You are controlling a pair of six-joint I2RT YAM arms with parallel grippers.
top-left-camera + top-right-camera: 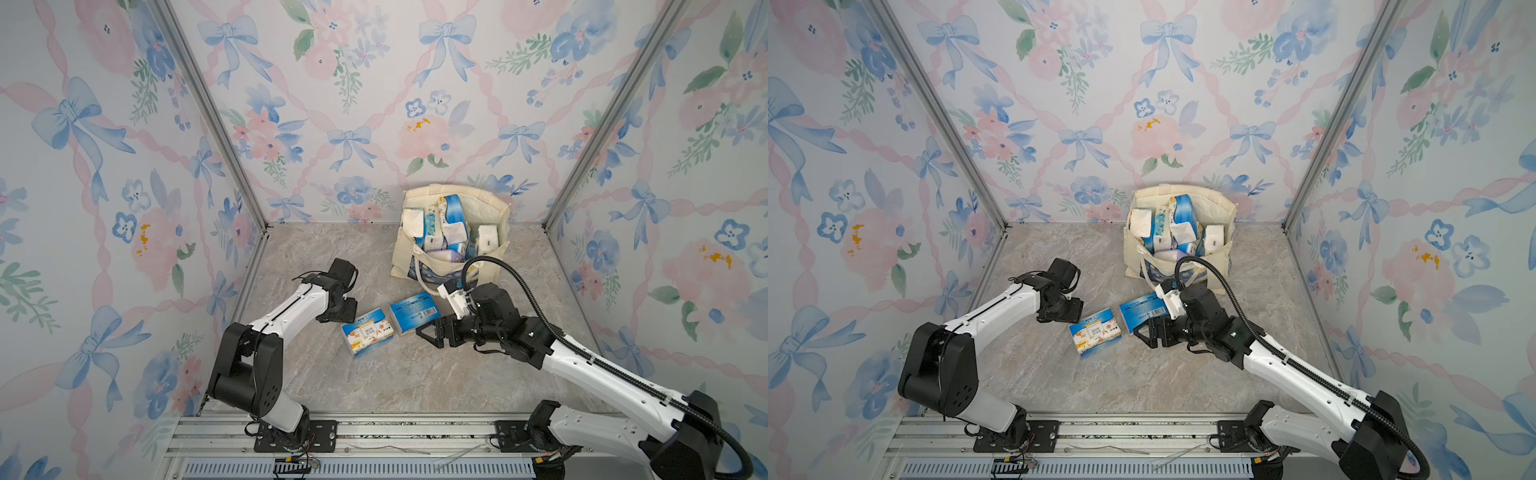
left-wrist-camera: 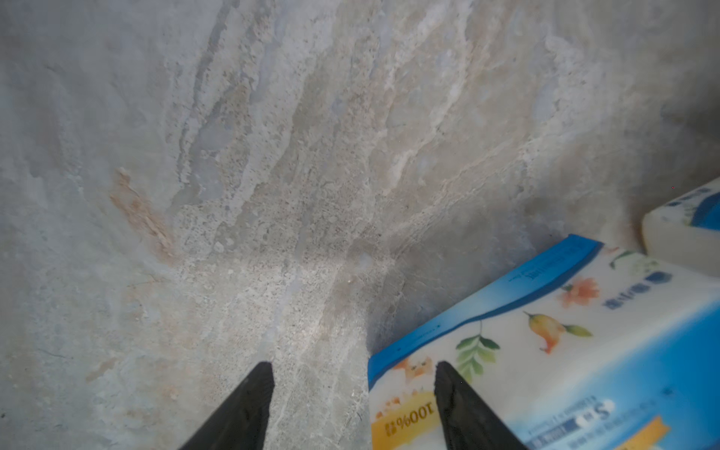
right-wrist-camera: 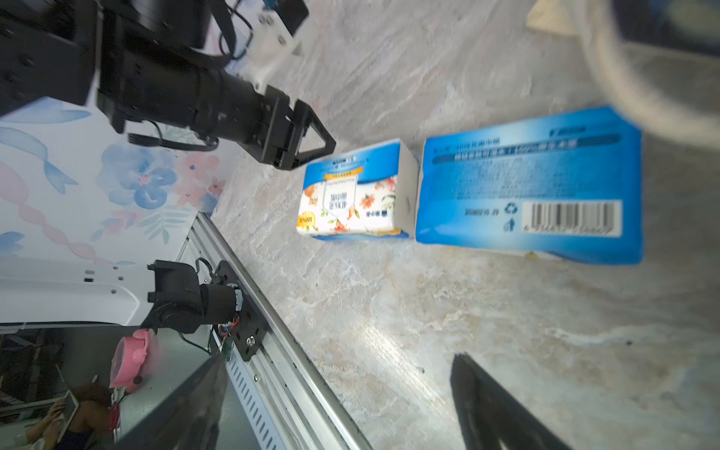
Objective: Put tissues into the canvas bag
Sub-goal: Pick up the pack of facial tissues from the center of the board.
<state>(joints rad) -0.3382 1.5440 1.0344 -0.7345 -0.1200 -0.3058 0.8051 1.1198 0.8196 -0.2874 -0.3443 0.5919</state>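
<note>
Floral pack (image 1: 367,334) and barcode pack (image 1: 415,312) lie end to end.
Long axes run side to side; left gripper (image 2: 350,366) and right gripper (image 1: 424,336) both gape, empty.

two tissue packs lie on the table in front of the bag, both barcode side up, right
No. Only the barcode pack shows its barcode; the floral pack lies printed face up, as the right wrist view shows. Both do lie on the table in front of the canvas bag.
</note>
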